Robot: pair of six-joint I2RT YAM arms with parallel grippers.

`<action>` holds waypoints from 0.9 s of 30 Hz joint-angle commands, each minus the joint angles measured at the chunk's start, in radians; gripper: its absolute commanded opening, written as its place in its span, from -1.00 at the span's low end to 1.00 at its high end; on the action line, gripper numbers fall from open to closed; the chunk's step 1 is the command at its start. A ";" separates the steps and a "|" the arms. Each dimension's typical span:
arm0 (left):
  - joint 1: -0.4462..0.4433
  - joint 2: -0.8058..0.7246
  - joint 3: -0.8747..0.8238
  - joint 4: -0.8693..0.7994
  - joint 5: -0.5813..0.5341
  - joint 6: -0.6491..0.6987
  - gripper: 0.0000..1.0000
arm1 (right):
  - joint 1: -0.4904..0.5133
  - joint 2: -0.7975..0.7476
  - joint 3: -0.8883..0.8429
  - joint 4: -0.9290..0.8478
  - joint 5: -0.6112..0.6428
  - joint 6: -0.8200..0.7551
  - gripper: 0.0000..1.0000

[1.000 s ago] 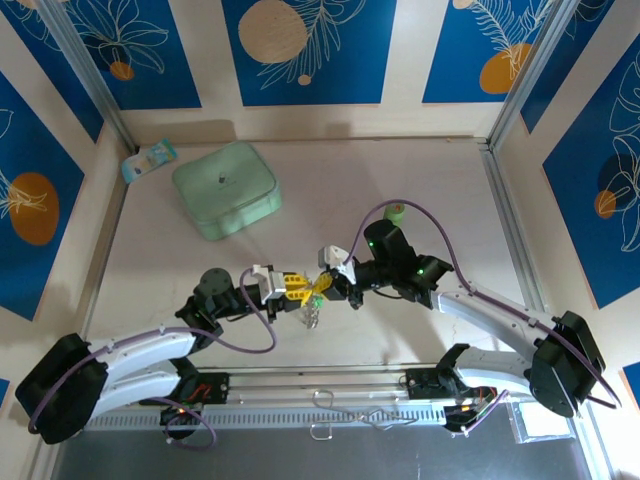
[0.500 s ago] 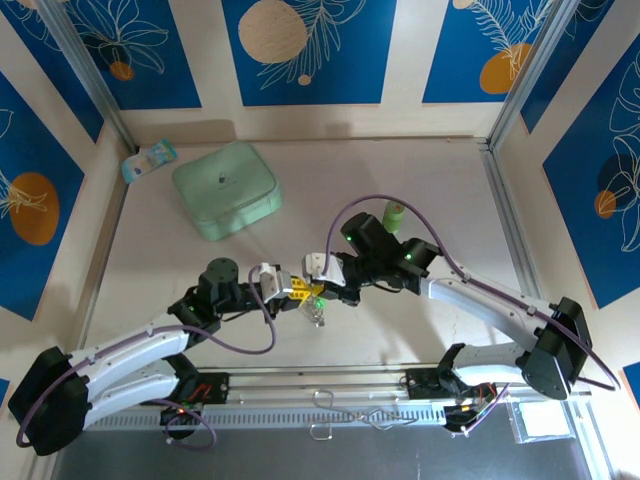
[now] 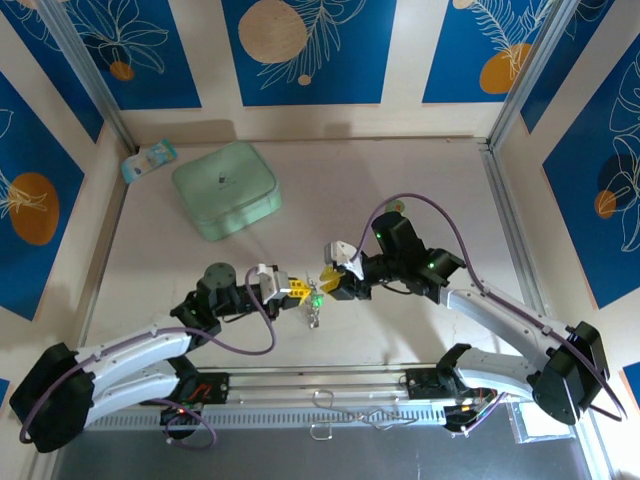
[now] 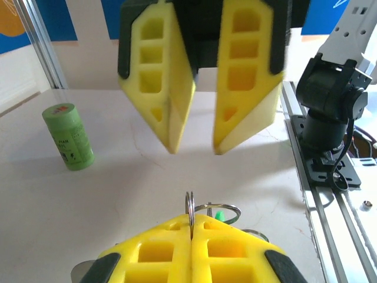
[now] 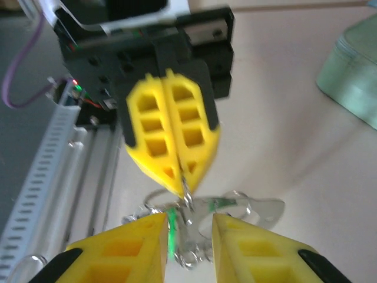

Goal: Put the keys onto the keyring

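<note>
Pale beige tabletop point(image 3: 420, 180) walled by panels with blue floral prints. Toward the back left sits a mint-green square box point(image 3: 225, 188), with a small packet point(image 3: 150, 160) beside the wall behind it. A green cylinder point(image 4: 69, 137) stands upright on the table, well apart from the box.

Near the middle of the table, the two arms meet tip to tip above the surface. The left gripper point(image 3: 301, 291) has its yellow fingers pressed tightly together, pinching a thin metal ring of the keyring point(image 4: 190, 205) between them. From the right wrist camera, the rest of the keyring point(image 5: 187, 197) hangs below that pinch as a loose tangle of silvery links and a clear band section. A streak of bright green from the keys point(image 5: 171, 234) shows within the dangling tangle; the view is too blurred to separate one key from the other. In the left wrist view, a small green speck of a key point(image 4: 219, 216) sits just behind the ring.

The right gripper point(image 4: 193, 147) faces the left one with its yellow fingers spread apart, holding nothing. Its tips sit just beside the pinched ring, both short of the hanging links, without clear contact.
</note>
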 commanded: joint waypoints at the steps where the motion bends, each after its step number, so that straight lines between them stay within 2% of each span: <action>1: -0.004 0.034 -0.040 0.258 0.008 -0.102 -1.00 | 0.007 0.000 -0.054 0.164 -0.069 0.117 -0.45; 8: -0.005 0.041 -0.049 0.271 0.029 -0.109 -1.00 | -0.009 -0.007 -0.108 0.206 -0.025 0.132 -0.46; 13: -0.005 0.044 -0.049 0.282 0.051 -0.115 -1.00 | -0.009 0.007 -0.104 0.227 -0.044 0.149 -0.49; 20: -0.004 0.051 -0.043 0.289 0.069 -0.116 -1.00 | -0.004 0.035 -0.087 0.220 -0.072 0.141 -0.69; 27: -0.005 0.063 -0.038 0.306 0.087 -0.122 -1.00 | 0.004 0.057 -0.069 0.222 -0.096 0.134 -0.80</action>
